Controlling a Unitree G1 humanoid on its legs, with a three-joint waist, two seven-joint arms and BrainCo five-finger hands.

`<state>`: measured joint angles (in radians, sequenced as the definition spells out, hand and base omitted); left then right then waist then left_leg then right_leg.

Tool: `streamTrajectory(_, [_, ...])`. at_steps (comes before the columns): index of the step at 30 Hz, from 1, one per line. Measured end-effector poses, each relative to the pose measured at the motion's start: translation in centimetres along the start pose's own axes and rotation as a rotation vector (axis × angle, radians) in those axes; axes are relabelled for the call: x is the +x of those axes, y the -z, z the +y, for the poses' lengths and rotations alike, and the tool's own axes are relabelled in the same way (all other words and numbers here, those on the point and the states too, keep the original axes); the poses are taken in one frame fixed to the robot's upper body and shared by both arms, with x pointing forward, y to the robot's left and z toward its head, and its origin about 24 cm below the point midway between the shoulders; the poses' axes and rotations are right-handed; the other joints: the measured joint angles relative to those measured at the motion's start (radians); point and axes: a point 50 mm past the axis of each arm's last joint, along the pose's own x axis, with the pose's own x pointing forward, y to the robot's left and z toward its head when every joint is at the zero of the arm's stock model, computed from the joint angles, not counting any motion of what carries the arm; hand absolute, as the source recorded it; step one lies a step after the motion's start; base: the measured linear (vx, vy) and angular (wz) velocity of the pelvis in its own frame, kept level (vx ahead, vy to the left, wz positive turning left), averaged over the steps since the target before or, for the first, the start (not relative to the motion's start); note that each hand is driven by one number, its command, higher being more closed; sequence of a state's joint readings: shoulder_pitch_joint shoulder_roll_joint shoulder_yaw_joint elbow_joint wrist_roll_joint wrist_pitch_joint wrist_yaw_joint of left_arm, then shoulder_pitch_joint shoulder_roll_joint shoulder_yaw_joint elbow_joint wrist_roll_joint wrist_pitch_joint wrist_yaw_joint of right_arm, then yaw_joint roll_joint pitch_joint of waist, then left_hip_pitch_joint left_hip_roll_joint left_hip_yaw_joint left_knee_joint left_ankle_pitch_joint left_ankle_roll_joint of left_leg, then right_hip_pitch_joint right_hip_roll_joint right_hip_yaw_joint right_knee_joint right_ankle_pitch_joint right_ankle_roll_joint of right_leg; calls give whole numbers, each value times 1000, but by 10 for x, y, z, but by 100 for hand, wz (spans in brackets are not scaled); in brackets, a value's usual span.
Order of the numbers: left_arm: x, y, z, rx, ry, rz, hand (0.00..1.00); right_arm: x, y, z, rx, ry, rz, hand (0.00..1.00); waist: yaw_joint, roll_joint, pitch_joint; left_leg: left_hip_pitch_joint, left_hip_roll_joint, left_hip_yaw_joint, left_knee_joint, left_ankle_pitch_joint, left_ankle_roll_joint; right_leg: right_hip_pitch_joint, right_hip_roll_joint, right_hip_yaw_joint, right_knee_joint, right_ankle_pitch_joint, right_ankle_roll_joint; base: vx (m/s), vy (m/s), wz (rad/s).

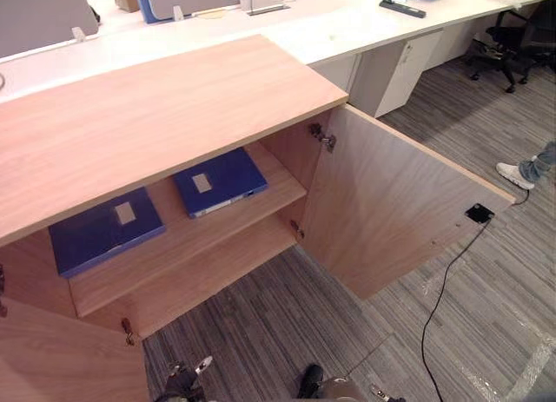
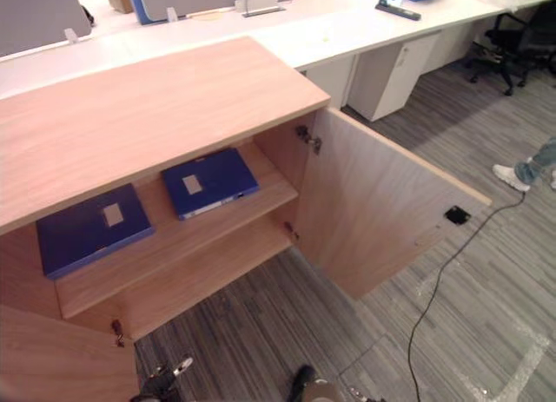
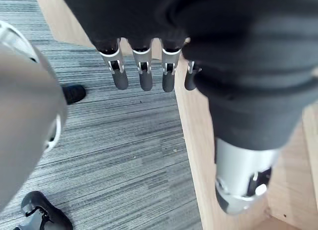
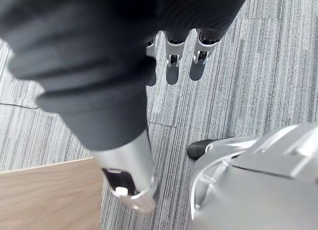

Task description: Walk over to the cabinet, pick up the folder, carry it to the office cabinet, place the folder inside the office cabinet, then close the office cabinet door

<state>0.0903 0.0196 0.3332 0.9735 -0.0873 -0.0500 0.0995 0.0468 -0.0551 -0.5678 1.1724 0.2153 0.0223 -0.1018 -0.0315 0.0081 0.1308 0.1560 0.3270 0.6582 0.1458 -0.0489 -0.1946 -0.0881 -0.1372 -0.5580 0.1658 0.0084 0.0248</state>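
Note:
A low wooden cabinet (image 1: 156, 115) stands in front of me with both doors open. Two blue folders lie flat on its shelf, one on the right (image 1: 219, 181) and one on the left (image 1: 106, 231), each with a pale label. My left hand (image 3: 144, 73) hangs low over the carpet beside the left door's edge (image 3: 198, 140), fingers straight and empty. My right hand (image 4: 173, 66) hangs over the carpet, also open and holding nothing. Both hands are well below and short of the shelf.
The right door (image 1: 391, 211) swings far out over the grey carpet; the left door (image 1: 61, 359) juts toward me at the lower left. White desks (image 1: 347, 24) run behind the cabinet. An office chair (image 1: 512, 46) and a person's shoe (image 1: 514, 174) are at the right.

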Motion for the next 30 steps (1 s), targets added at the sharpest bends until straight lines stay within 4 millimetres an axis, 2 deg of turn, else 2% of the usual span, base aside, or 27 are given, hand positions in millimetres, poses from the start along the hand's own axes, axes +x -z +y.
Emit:
streamTrajectory(4, [-1,2,-1,-32,3,7,0,0,0,0,2,1,0,0,-8,26,-10,3,-11,12,-15,6,1,-1,13,22,-56,28,-3,-4,14,-16])
streamTrajectory(6, [-1,4,-1,-55,2,14,0,-1,3,2,3,-5,5,0,-9,29,-12,3,-10,11,-12,20,-6,-1,19,25,-74,22,-5,-29,-34,-9])
streamTrajectory(9, [-6,18,0,-117,-15,49,0,-1,4,4,8,-10,-2,0,-8,26,-17,-7,25,10,67,26,-3,5,38,31,-88,16,-14,21,-125,-36])
streamTrajectory(10, [-9,26,3,-173,-39,71,0,-1,6,5,16,-12,-3,0,-6,22,-24,-27,60,0,148,26,-3,8,54,32,-91,10,-26,63,-198,-64])
streamTrajectory(11, [-11,30,9,-250,-74,73,0,-2,7,5,34,-14,0,0,-1,20,-28,-56,110,-33,263,31,14,17,78,54,-96,6,-39,72,-229,-71])
streamTrajectory(12, [-11,30,13,-271,-93,65,0,-2,8,6,43,-14,3,0,3,19,-28,-76,130,-67,325,42,50,24,93,76,-101,2,-46,96,-255,-91])
streamTrajectory(13, [-12,31,20,-297,-122,55,0,-2,9,6,38,-16,5,0,18,5,-26,-136,149,-172,459,72,137,44,105,130,-115,1,-61,87,-186,-90])
streamTrajectory(14, [-12,31,22,-312,-134,51,0,-2,10,5,36,-15,6,0,33,3,-29,-164,134,-239,512,52,153,47,110,158,-121,1,-66,114,-168,-124])
streamTrajectory(15, [-13,33,23,-325,-140,59,0,-1,9,2,34,-7,7,0,47,2,-27,-200,75,-348,574,-22,147,63,112,212,-130,1,-75,88,-82,-109])
streamTrajectory(17, [-15,38,25,-340,-150,72,0,-2,16,-4,35,11,34,0,54,1,-25,-254,-26,-463,606,-106,124,117,118,263,-150,-5,-86,136,-81,-93])
streamTrajectory(18, [-16,43,28,-335,-158,85,0,-2,22,-6,36,18,55,0,55,2,-23,-289,-87,-520,575,-131,102,132,121,282,-151,-10,-87,119,-33,-67])
streamTrajectory(19, [-17,45,29,-330,-161,93,0,-3,23,-6,44,20,59,0,56,2,-21,-302,-115,-542,544,-138,93,140,123,293,-151,-12,-83,76,30,-71])
streamTrajectory(21, [-21,55,33,-329,-177,124,0,-3,22,-5,47,18,50,0,67,6,-18,-336,-205,-607,337,-138,92,147,146,349,-149,-17,-65,99,78,-76])
streamTrajectory(22, [-22,57,33,-327,-179,128,0,-3,22,-5,48,16,44,0,71,7,-18,-336,-219,-618,272,-134,94,148,154,362,-149,-19,-62,178,154,-91])
streamTrajectory(23, [-23,61,34,-332,-183,145,0,-3,21,-3,55,10,31,0,83,7,-19,-314,-234,-646,163,-61,128,150,175,399,-148,-25,-54,132,114,-71])
streamTrajectory(24, [-23,62,34,-336,-184,148,0,-3,20,-2,54,8,28,0,84,12,-21,-304,-234,-647,151,-37,136,152,176,404,-148,-27,-52,186,137,-70])
streamTrajectory(25, [-24,62,39,-355,-200,147,0,-5,22,5,53,-16,19,0,80,-4,-17,-274,-244,-628,112,-10,148,162,162,409,-147,-41,-37,151,88,-38])
streamTrajectory(26, [-23,61,40,-345,-203,140,0,-6,23,9,52,-29,5,0,77,-15,-15,-250,-250,-598,85,-9,152,164,140,393,-139,-52,-26,178,114,-36])
streamTrajectory(30, [-20,55,38,-284,-184,125,0,-8,20,21,-6,-83,-28,0,78,-19,-41,-202,-274,-548,23,-9,160,172,104,401,-141,-53,-8,213,109,-28])
